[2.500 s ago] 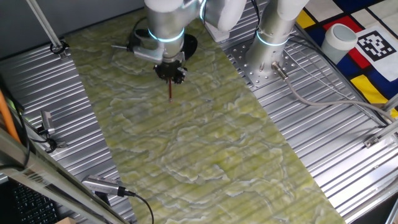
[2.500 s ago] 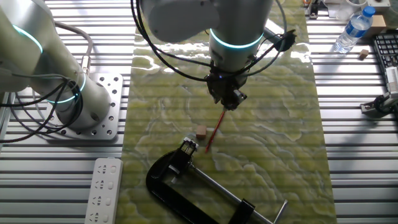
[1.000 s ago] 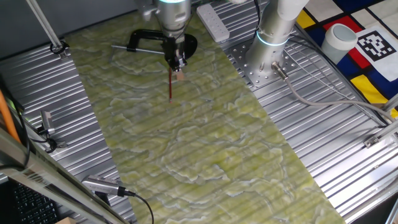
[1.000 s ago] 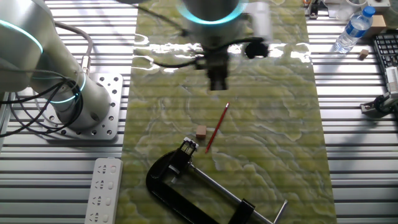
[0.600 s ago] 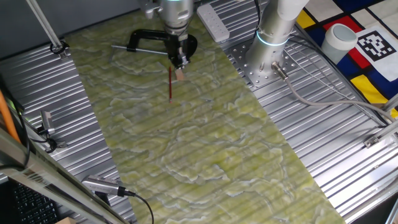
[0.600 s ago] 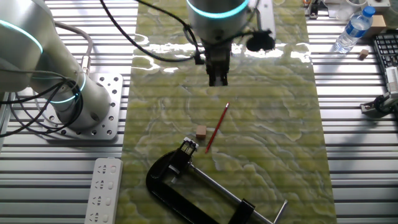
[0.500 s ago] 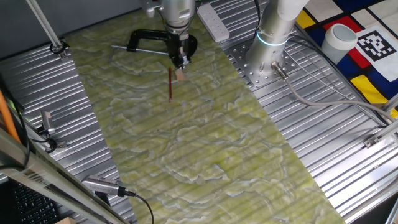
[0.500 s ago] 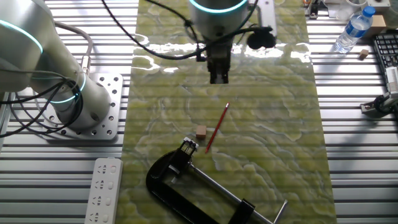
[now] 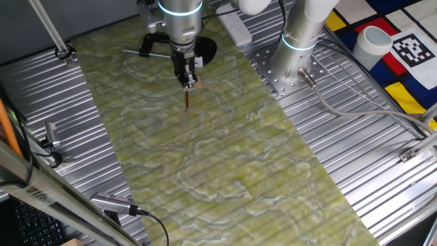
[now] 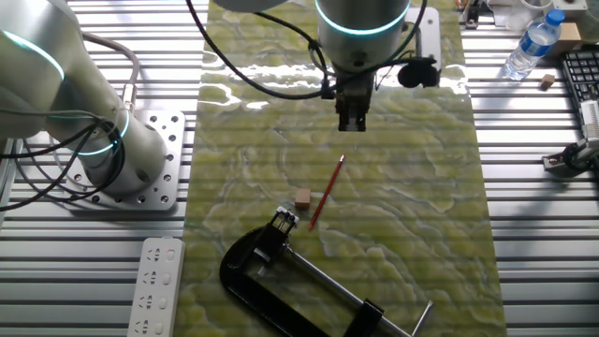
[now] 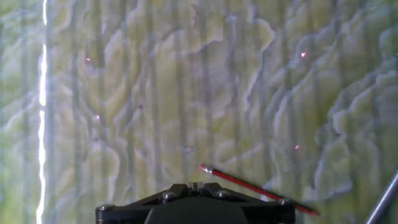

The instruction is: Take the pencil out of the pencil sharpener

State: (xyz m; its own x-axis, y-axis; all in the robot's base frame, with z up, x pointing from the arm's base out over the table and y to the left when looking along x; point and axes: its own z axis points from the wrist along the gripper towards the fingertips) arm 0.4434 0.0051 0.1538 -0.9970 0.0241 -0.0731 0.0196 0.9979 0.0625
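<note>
Lying flat on the bench, the pencil looks light, stiff and thin; grab its middle. Hand hangs above, holding nothing; it is closed.

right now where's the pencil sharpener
In the other fixed view the pencil sharpener sits on the green mat, just left of the pencil and above the black clamp.

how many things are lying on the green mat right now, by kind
pencil: 1
pencil sharpener: 1
black clamp: 1
total: 3, all loose on the green mat; the tool hangs above them, holding nothing.
</note>
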